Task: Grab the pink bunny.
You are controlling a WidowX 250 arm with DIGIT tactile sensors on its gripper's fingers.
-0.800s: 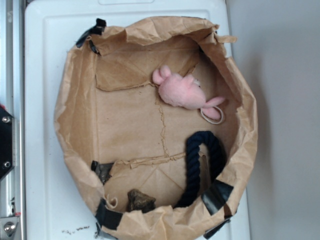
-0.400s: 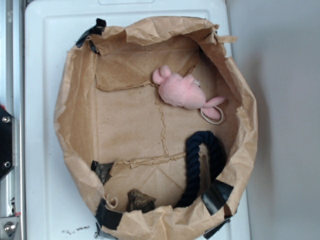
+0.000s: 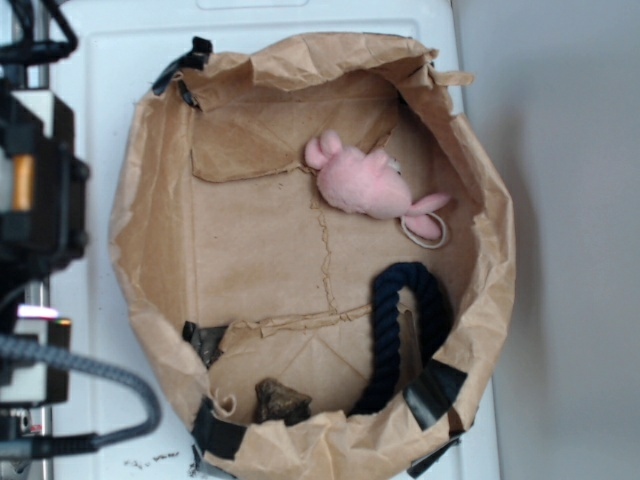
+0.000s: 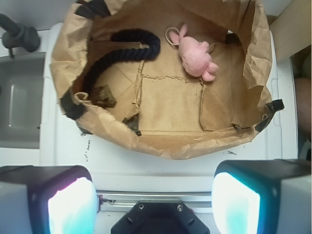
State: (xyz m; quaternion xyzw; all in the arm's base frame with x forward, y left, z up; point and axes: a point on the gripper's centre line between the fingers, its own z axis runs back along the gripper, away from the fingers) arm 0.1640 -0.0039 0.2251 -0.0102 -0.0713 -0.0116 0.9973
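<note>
Lying untouched, pink bunny (image 3: 368, 183)

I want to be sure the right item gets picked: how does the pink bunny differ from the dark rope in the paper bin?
The pink bunny is pale pink, plump and compact; the dark rope is navy, long and thin. The pink bunny lies on the floor near one wall with a cream loop beside it; the dark rope bends in an arch and runs up toward the rim. Both lie untouched inside the brown paper bin.
</note>
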